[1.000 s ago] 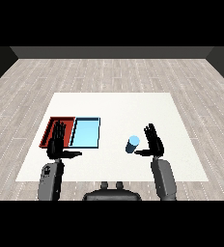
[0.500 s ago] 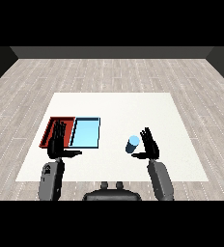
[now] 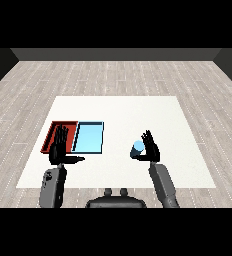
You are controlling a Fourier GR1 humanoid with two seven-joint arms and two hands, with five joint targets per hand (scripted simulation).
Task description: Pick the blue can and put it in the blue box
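The blue can (image 3: 137, 148) stands upright on the white table (image 3: 118, 110), right of centre. My right hand (image 3: 150, 148) is just to its right, fingers straight and raised, palm toward the can, thumb reaching under its near side. The light blue tray (image 3: 89, 137) lies at the left, well apart from the can. My left hand (image 3: 59, 149) is held up with straight fingers over the front of the red tray (image 3: 55, 131), holding nothing.
The red tray lies against the light blue tray's left side. The table's front edge runs just below both forearms. White table surface stretches between the trays and the can and beyond it to the right.
My right hand has moved left, closing in on the blue can until it sits right beside it. The left hand has stayed in place.
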